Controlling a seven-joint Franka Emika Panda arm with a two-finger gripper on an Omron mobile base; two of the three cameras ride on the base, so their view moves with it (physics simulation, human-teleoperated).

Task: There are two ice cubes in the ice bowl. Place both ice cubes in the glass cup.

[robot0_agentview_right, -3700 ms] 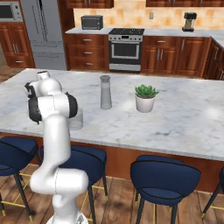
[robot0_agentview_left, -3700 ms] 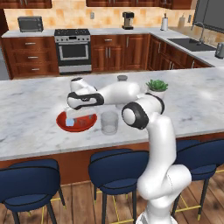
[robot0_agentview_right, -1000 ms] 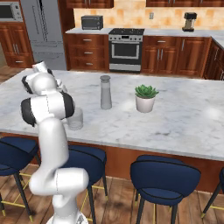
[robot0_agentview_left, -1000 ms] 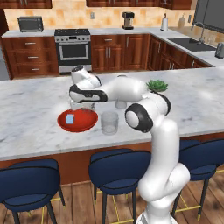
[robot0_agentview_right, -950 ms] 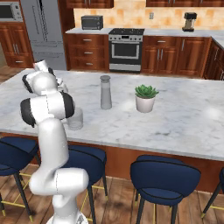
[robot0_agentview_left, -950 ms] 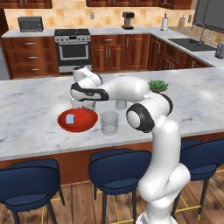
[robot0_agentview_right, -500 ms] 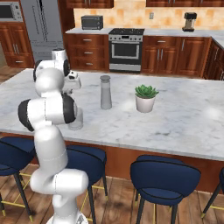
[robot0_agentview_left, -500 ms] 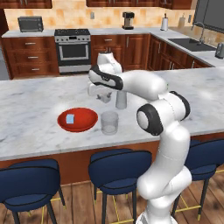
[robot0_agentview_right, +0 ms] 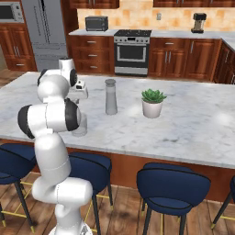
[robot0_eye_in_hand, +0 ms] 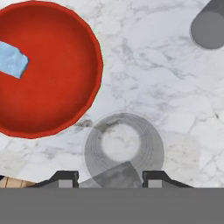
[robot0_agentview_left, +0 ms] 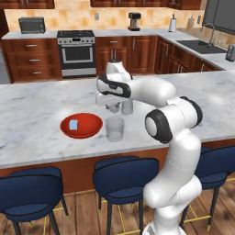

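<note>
Hovering above the clear glass cup (robot0_eye_in_hand: 124, 151) beside the red ice bowl (robot0_eye_in_hand: 65, 87) on the counter (robot0_eye_in_hand: 166, 78); one pale-blue ice cube (robot0_eye_in_hand: 11, 60) inside; jaws apart, a translucent cube (robot0_eye_in_hand: 114, 175) between.

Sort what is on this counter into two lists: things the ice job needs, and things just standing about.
Needed:
- ice cube, lying in the ice bowl
- glass cup, beside the bowl, under the gripper

Standing about:
- grey shaker
- potted plant
</note>
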